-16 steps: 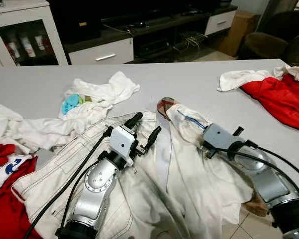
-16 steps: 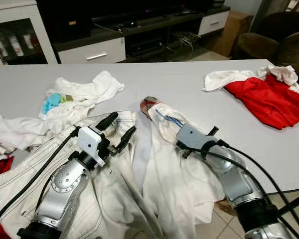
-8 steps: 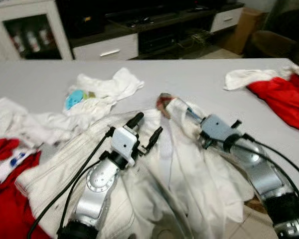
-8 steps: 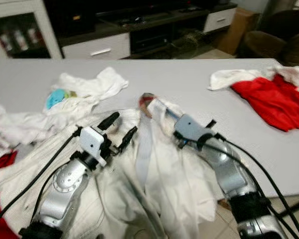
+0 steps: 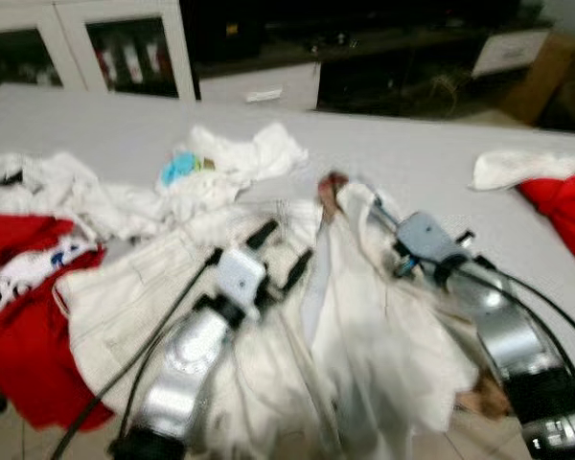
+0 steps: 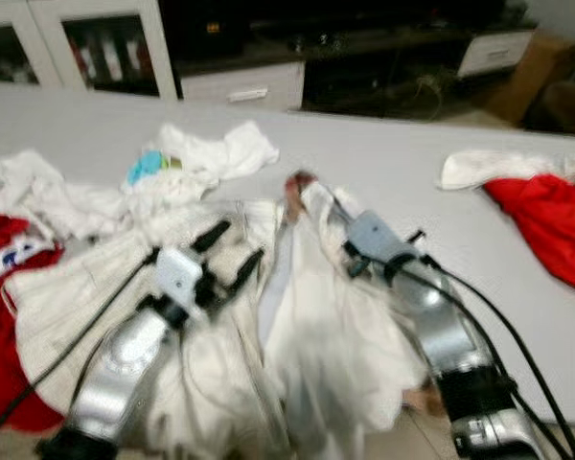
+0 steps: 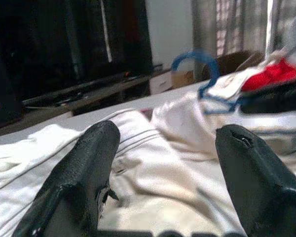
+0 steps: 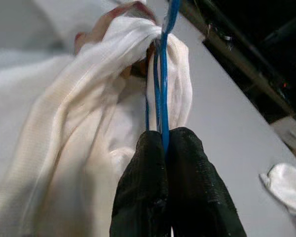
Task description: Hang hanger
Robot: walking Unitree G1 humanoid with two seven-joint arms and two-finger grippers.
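Note:
A blue wire hanger [image 8: 163,74] runs into a white garment [image 5: 364,316] that lies draped on the grey table [image 5: 412,153]. My right gripper [image 8: 163,136] is shut on the hanger's thin blue wire, the cloth bunched just beyond its fingertips. In the left wrist view the hanger's blue hook [image 7: 207,74] rises above the cloth. To the left, my left gripper [image 5: 283,247] stands open over a cream ribbed garment [image 5: 125,297], with nothing between its fingers [image 7: 93,158].
A red cloth [image 5: 19,326] lies at the table's left front, another red cloth [image 5: 565,211] at the right. A white pile with a light blue piece [image 5: 220,163] sits further back. White glass-door cabinets [image 5: 125,48] and a dark TV stand lie beyond the table.
The whole picture has shifted and blurred, so the camera has turned towards the left. Both arms have moved a little; the right gripper still holds the hanger.

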